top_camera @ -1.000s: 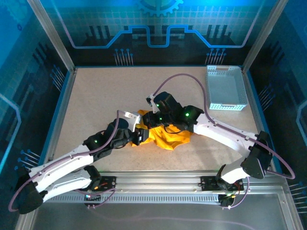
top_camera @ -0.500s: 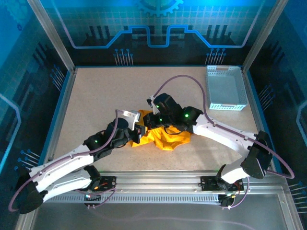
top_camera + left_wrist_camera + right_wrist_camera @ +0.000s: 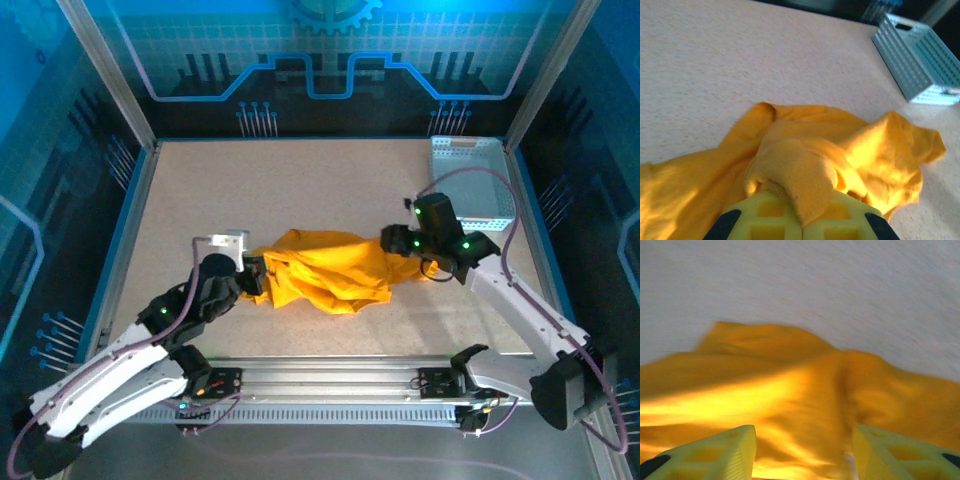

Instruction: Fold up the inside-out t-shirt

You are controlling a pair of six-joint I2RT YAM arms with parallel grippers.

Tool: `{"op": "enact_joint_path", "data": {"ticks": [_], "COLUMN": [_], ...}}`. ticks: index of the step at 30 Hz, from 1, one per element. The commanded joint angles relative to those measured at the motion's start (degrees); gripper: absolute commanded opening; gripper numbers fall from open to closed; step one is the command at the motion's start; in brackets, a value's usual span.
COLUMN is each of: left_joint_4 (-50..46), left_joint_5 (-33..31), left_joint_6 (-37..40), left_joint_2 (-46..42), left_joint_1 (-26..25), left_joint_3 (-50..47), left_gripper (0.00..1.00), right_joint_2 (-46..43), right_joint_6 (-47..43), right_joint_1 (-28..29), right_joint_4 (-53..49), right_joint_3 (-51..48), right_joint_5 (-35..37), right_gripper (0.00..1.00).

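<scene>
You had the shirt [image 3: 325, 272] lying lengthwise between both jaws: left jaws pinched its end far from the basket [image 3: 490, 170]; right jaws stood apart over the basket-side end.

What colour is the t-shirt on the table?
Plain orange-yellow, no print; the t-shirt shows best in the top external view.

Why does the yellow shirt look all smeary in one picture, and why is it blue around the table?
Right wrist view: the t-shirt and table are smeared and soft. Left wrist view: sharper, with a bright patch of light on the cloth. Top external view: blue glow on the walls.
</scene>
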Motion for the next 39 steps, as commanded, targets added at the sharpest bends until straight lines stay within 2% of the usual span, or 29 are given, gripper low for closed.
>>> {"op": "enact_joint_path", "data": {"ticks": [1, 5, 7, 14, 19, 23, 26, 27, 31, 34, 39], "left_joint_4": [-3.54, -3.78, -3.77, -3.74, -4.18, -4.77, -5.83, -6.68, -10.48, -12.86, -7.68], "left_joint_5": [-4.2, -3.66, -3.59, -3.96, -4.54, -5.11, -6.42, -7.38, -12.78, -19.26, -25.03], "left_joint_6": [-3.36, -3.44, -3.18, -3.11, -3.09, -2.62, -2.36, -2.28, -1.83, -1.77, 5.6], "left_joint_2": [-2.09, -1.62, -1.31, -0.87, -0.94, -0.88, -0.87, -0.87, -0.86, -0.87, -0.08], "left_joint_1": [2.26, 3.44, 3.58, 3.69, 3.92, 4.28, 5.01, 5.4, 7.8, 10.2, 12.17], "left_joint_3": [-1.48, -1.61, -1.53, -1.67, -1.37, -0.32, 1.2, 2.13, 8.09, 15.3, 25.46], "left_gripper": [0.0, 0.0, 0.0, 0.0, 0.0, 0.0, 0.0, 0.0, 0.0, 0.0, 0.0], "right_joint_2": [-0.01, 1.3, 2.53, 6.02, 9.67, 10.85, 7.42, 5.42, -4.78, -11.99, -15.42], "right_joint_6": [1.58, 3.01, 2.43, 1.07, 1.09, 0.43, 0.18, -0.17, -2.44, -4.31, -6.46], "right_joint_1": [-5.39, -12.45, -15.43, -17.42, -17.77, -18.08, -18.11, -18.14, -18.91, -22.13, -27.32], "right_joint_4": [-2.8, 0.48, 2.79, 10.1, 9.55, 9.34, 8.3, 6.88, -1.24, -7.67, -14.06], "right_joint_3": [-7.93, -13.32, -14.62, -14.83, -13.79, -13.37, -12.94, -12.23, -6.36, 2.2, 17.87], "right_joint_5": [1.84, 1.56, -0.99, -7.78, -4.0, -2.91, -2.66, -2.21, 1.14, 1.98, -0.86], "right_gripper": [0.52, 0.53, 0.51, 0.48, 0.36, 0.19, 0.01, 0.0, 0.0, 0.0, 0.0]}}
